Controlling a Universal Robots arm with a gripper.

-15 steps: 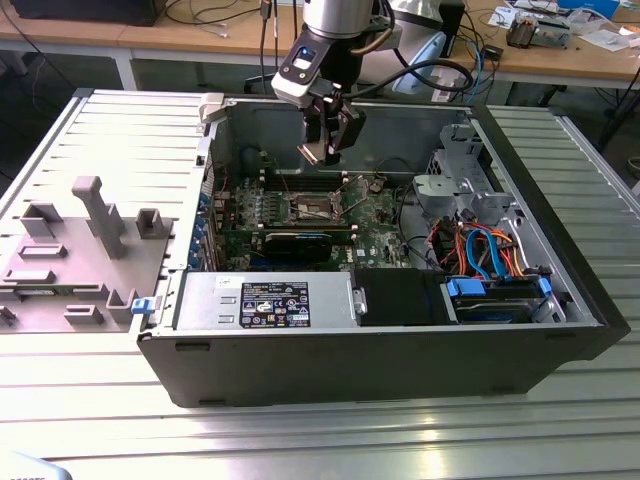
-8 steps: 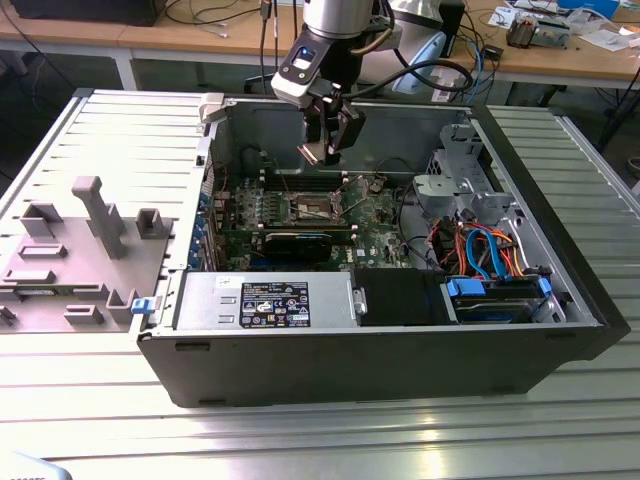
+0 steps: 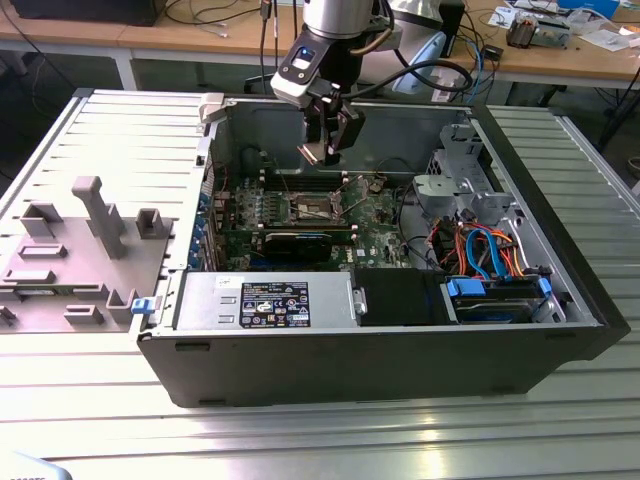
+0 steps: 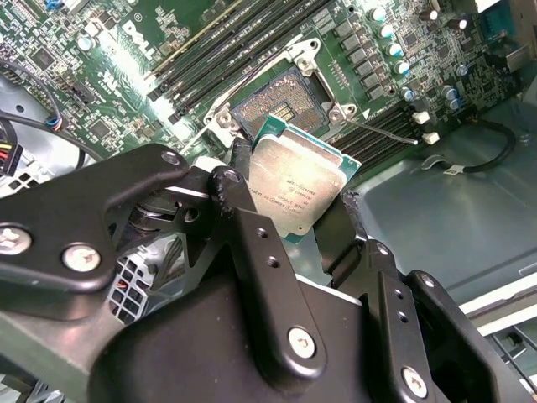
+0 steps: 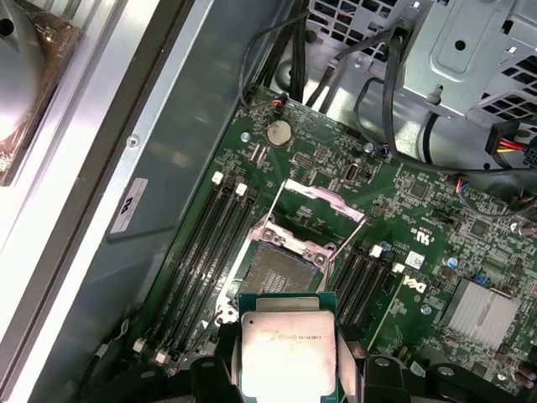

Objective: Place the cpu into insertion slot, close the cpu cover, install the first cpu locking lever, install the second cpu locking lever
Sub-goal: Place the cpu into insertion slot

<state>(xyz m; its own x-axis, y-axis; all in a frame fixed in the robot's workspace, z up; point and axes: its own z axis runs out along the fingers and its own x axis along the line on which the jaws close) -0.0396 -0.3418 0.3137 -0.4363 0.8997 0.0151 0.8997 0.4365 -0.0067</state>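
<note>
Above the motherboard [image 5: 436,243], the gripper [image 3: 328,152] is clenched on the chip [image 4: 295,180], holding it tilted and apart from the bare socket [image 5: 281,269]. The cover [image 5: 323,201] stands raised. Placement is in hand and calls for chip edges squared to the socket.

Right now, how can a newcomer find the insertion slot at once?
Look into the open computer case, at its green motherboard. Near the board's middle sits the insertion slot, between two banks of memory slots. Unlike those long narrow strips, it is a dark square with a silver rim.
</note>
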